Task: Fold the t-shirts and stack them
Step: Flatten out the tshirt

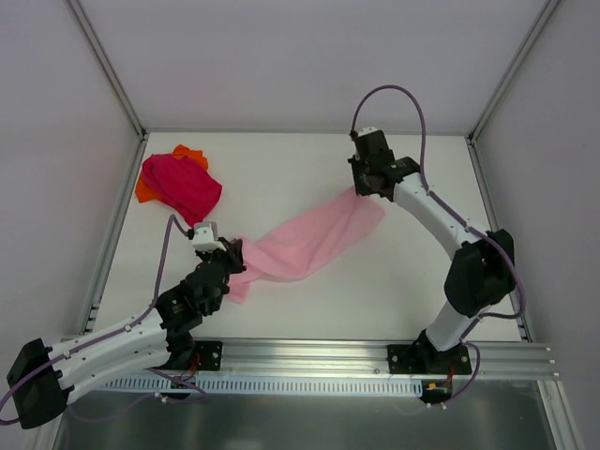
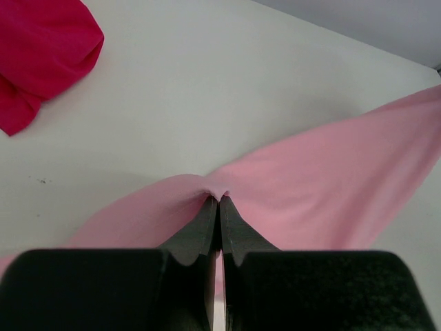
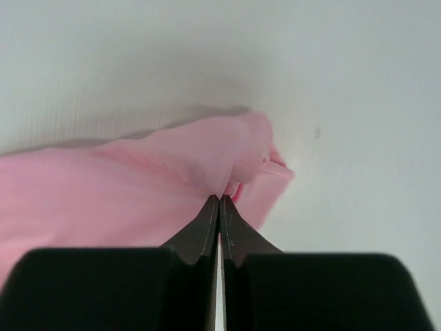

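A light pink t-shirt (image 1: 309, 239) stretches diagonally across the table between my two grippers. My left gripper (image 1: 232, 251) is shut on its near-left end, the cloth pinched at the fingertips (image 2: 219, 198). My right gripper (image 1: 361, 190) is shut on the far-right end, where the light pink t-shirt (image 3: 138, 186) bunches at the tips (image 3: 219, 198). A magenta t-shirt (image 1: 183, 185) lies crumpled at the back left, also seen as the magenta t-shirt (image 2: 41, 55) in the left wrist view. An orange t-shirt (image 1: 145, 190) peeks out from under it.
The white table (image 1: 309, 169) is bounded by grey walls with metal posts at the back corners. An aluminium rail (image 1: 328, 356) runs along the near edge, carrying both arm bases.
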Robot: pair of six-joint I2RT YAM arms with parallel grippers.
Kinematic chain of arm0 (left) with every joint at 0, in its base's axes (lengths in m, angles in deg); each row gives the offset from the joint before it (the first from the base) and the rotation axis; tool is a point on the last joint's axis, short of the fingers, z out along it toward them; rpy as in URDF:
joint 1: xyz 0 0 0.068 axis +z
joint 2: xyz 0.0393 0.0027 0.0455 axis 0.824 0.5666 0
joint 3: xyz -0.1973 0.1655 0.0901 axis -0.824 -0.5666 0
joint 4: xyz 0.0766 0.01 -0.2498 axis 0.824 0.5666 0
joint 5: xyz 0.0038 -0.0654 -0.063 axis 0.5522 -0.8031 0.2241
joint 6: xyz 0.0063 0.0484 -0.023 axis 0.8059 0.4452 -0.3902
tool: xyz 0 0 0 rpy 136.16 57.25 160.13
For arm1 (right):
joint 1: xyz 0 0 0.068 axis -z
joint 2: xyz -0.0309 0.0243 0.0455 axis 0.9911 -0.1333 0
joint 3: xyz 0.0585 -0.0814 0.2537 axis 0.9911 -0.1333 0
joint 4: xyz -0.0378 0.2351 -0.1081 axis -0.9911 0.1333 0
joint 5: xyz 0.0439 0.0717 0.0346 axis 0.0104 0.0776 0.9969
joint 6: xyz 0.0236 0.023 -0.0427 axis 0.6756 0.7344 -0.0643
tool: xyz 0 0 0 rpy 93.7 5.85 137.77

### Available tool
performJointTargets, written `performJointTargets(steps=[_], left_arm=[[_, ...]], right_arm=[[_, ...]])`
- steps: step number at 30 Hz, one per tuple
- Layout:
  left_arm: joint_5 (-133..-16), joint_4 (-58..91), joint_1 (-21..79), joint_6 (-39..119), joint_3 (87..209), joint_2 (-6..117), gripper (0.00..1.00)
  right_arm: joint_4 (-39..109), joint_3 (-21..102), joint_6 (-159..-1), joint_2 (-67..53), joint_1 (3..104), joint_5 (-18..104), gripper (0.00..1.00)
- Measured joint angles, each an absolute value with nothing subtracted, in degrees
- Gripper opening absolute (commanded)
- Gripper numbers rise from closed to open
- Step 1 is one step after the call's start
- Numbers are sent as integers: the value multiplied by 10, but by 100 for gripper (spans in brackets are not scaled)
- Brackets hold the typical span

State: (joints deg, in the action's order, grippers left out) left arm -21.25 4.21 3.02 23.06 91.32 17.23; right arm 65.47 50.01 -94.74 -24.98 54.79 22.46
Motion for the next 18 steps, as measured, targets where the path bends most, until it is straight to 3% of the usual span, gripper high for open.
performJointTargets(steps=[4, 13, 18], left_arm=[[-214, 38, 30, 232, 914, 171, 0], [-215, 30, 30, 233, 914, 173, 0], [-228, 25, 30, 232, 914, 179, 0]], right_arm=[[628, 481, -980, -162, 546, 145, 1], [489, 313, -1033, 65, 534, -28, 1], [517, 255, -992, 178, 526, -13, 1]])
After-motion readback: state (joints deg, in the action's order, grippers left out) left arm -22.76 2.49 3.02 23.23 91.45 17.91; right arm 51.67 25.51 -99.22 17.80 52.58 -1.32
